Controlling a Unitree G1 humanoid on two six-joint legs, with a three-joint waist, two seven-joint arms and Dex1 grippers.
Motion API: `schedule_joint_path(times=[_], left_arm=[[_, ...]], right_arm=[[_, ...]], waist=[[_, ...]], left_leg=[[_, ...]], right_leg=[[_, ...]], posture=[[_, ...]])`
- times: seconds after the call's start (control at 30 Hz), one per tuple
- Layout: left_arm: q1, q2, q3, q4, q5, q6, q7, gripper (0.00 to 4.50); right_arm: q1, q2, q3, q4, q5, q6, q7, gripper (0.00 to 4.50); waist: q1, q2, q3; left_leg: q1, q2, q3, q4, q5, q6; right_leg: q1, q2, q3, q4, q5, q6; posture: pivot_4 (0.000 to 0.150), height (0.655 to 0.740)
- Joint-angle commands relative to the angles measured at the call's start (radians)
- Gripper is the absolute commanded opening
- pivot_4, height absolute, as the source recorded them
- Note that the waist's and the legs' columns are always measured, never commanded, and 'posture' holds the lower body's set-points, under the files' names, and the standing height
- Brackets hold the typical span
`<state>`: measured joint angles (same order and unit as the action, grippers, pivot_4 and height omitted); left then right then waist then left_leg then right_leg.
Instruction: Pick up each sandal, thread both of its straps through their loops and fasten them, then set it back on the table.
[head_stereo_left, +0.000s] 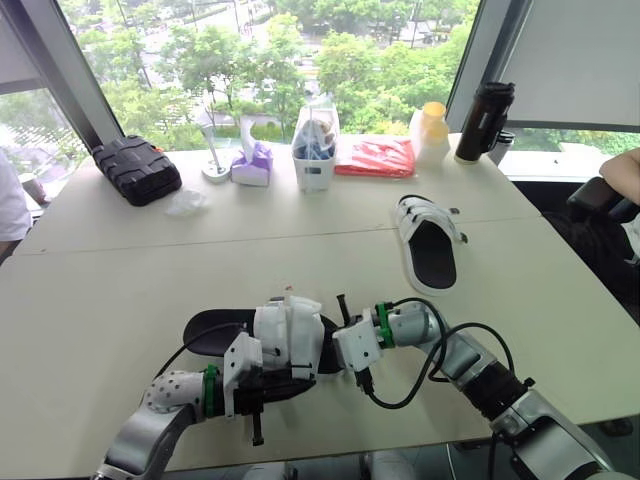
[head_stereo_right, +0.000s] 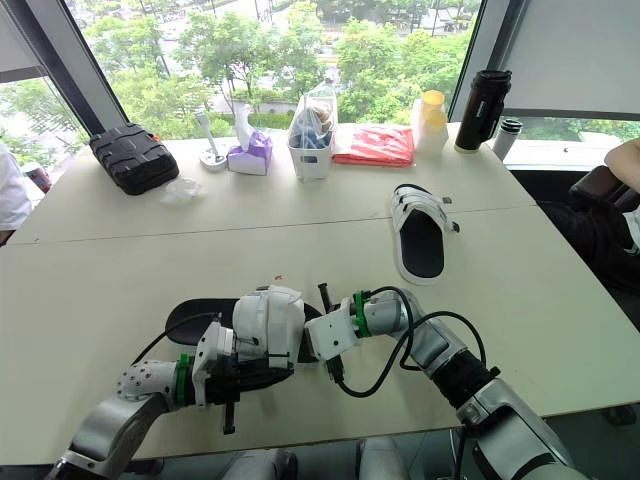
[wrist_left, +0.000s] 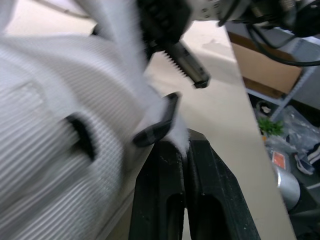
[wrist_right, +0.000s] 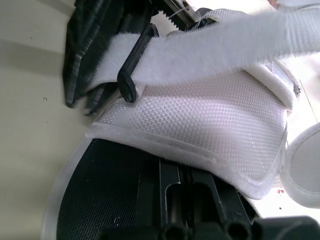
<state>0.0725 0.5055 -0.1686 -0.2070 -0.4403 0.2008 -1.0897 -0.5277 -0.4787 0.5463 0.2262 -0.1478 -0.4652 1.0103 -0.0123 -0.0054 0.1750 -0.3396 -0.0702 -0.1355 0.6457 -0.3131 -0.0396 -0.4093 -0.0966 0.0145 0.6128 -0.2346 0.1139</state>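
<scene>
At the near middle of the table (head_stereo_left: 100, 290), the left gripper (wrist_left: 181, 145) is pinched tight on the free end of a white strap (wrist_right: 200, 55), right where it comes out of the black loop (wrist_right: 131, 70); that strap looks already threaded. Just beyond it is the near sandal (head_stereo_left: 285, 330), between the two arms. Its long axis runs left to right: the black footbed trails off to the left and the white upper sits towards the right. The right gripper (head_stereo_left: 338, 325) presses in against the upper's right end, and whether it actually grips the sole cannot be told. The held strap stretches across the upper from the left gripper's side, so the left arm is the one placed to fold it back over the loop and press it down, probably while the right steadies the shoe. The second sandal (head_stereo_left: 430, 245) lies well apart, farther off and to the right, lengthwise near to far, closer to the right arm.
</scene>
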Motion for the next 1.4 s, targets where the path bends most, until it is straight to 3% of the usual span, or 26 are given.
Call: schedule_joint_path(times=[0.03, 0.27, 0.53, 1.0, 1.2, 1.4], left_arm=[[0.050, 0.038, -0.011, -0.068, -0.045, 0.079, -0.016, 0.04], [0.193, 0.213, -0.055, -0.187, -0.120, 0.254, -0.106, 0.04], [0.232, 0.371, -0.143, -0.213, -0.063, 0.253, -0.190, 0.04], [0.133, 0.296, 0.183, -0.342, -0.391, 0.302, -0.067, 0.04], [-0.034, 0.265, 0.272, -0.230, -0.560, 0.443, -0.008, 0.04], [-0.227, 0.195, 0.268, -0.077, -0.637, 0.585, 0.069, 0.04]], right_arm=[[0.025, -0.012, 0.036, 0.053, -0.068, 0.043, 0.022, 0.00], [0.026, -0.015, 0.038, 0.055, -0.064, 0.040, 0.026, 0.00], [0.008, -0.001, 0.038, 0.074, -0.065, 0.041, 0.019, 0.00], [-0.002, -0.002, 0.043, 0.100, -0.067, 0.018, 0.015, 0.00], [-0.011, 0.003, 0.046, 0.114, -0.072, 0.010, 0.010, 0.00], [-0.017, 0.002, 0.047, 0.118, -0.073, 0.008, 0.003, 0.00]], waist=[[-0.001, 0.000, 0.000], [-0.006, 0.001, 0.000], [-0.016, -0.001, -0.001], [-0.022, -0.002, -0.001], [-0.023, -0.003, -0.001], [-0.022, -0.003, -0.001]], left_leg=[[0.000, 0.000, 0.000, 0.000, 0.000, 0.000], [0.000, 0.000, 0.001, -0.001, -0.001, 0.001], [0.002, 0.002, 0.002, -0.007, -0.002, 0.002], [0.002, 0.002, 0.001, -0.013, -0.001, 0.001], [0.002, 0.001, 0.000, -0.011, 0.000, 0.000], [0.002, -0.001, 0.000, -0.011, 0.002, -0.003]], right_leg=[[0.000, 0.000, 0.000, 0.000, -0.001, 0.001], [0.000, 0.000, 0.000, -0.001, -0.001, 0.002], [-0.002, 0.000, 0.001, 0.000, -0.003, -0.003], [-0.005, 0.000, 0.000, 0.000, -0.005, -0.008], [-0.004, 0.001, -0.001, 0.001, -0.004, -0.008], [-0.005, 0.001, -0.001, 0.002, -0.002, -0.005]], posture=[[0.150, 0.7400], [0.150, 0.7400], [0.150, 0.7400], [0.150, 0.7400], [0.150, 0.7400], [0.150, 0.7400]])
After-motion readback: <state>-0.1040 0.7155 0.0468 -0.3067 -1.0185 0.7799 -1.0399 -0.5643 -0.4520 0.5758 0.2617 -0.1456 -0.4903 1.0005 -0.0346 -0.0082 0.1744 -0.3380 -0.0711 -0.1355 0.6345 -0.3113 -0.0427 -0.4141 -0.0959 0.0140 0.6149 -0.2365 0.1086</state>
